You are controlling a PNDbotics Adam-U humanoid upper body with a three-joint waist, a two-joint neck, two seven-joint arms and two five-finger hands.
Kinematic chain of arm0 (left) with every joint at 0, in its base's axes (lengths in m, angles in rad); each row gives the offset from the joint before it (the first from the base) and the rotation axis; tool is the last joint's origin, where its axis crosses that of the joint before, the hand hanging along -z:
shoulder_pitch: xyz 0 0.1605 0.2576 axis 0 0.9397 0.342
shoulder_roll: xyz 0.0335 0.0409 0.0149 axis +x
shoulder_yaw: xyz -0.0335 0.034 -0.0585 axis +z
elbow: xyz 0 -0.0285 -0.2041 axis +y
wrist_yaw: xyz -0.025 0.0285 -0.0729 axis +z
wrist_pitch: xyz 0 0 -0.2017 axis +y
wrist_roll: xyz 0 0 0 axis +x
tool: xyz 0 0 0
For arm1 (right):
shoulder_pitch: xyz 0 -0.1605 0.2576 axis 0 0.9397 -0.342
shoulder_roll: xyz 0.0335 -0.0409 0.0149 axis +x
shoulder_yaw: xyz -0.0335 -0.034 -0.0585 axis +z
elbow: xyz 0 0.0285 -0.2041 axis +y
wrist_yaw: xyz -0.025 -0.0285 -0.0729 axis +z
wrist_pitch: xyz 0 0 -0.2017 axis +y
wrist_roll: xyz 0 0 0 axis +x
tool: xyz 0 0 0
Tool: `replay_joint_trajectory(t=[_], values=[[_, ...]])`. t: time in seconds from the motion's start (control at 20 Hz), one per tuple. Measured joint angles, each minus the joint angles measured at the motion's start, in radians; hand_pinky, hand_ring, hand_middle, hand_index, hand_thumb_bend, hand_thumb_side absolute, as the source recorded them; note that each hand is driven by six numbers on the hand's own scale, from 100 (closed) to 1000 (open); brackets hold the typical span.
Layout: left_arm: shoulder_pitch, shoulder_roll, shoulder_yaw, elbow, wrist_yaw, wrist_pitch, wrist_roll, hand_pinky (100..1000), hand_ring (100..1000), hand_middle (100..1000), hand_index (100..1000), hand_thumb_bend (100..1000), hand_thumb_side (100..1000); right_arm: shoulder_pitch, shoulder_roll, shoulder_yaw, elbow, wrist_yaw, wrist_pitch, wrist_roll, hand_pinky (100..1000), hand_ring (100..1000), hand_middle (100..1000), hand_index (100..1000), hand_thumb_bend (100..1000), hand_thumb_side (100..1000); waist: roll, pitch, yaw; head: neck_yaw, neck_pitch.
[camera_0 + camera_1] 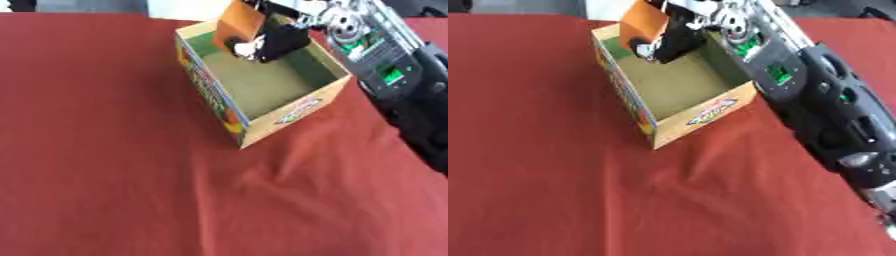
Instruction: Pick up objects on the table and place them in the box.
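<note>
Left eye view showed the right hand (278, 41) reaching in from the table's right side, fingers curled around an orange packet (238, 22) held over the far end of the open cardboard box (280, 120). The box stood near the far edge of the red-clothed table (114, 165), its floor bare as far as could be seen. To finish well, the hand probably needed to lower the packet below the rim before letting go, keeping clear of the walls. The left hand was out of sight.
</note>
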Motion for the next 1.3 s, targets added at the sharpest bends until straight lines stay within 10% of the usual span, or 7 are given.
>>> replay_joint_trajectory(t=[0.7, 0.95, 1.3], values=[[0.001, -0.001, -0.002, 0.000, 0.000, -0.005, 0.000, 767, 763, 793, 866, 338, 1000, -0.021, 0.071, -0.069, 0.330, 0.160, -0.153, -0.131, 759, 657, 654, 789, 181, 488, 0.001, 0.020, 0.012, -0.027, -0.014], [0.001, -0.002, -0.002, 0.000, 0.000, -0.005, 0.000, 768, 764, 793, 867, 334, 1000, -0.024, 0.083, -0.071, 0.420, 0.220, -0.216, -0.136, 849, 870, 798, 866, 351, 541, 0.004, 0.022, 0.012, -0.035, -0.018], [0.007, -0.002, -0.002, 0.000, 0.000, -0.006, 0.000, 770, 765, 794, 868, 331, 1000, -0.031, 0.085, -0.078, 0.437, 0.353, -0.242, -0.117, 879, 918, 831, 883, 606, 637, 0.004, 0.022, 0.010, -0.034, -0.017]])
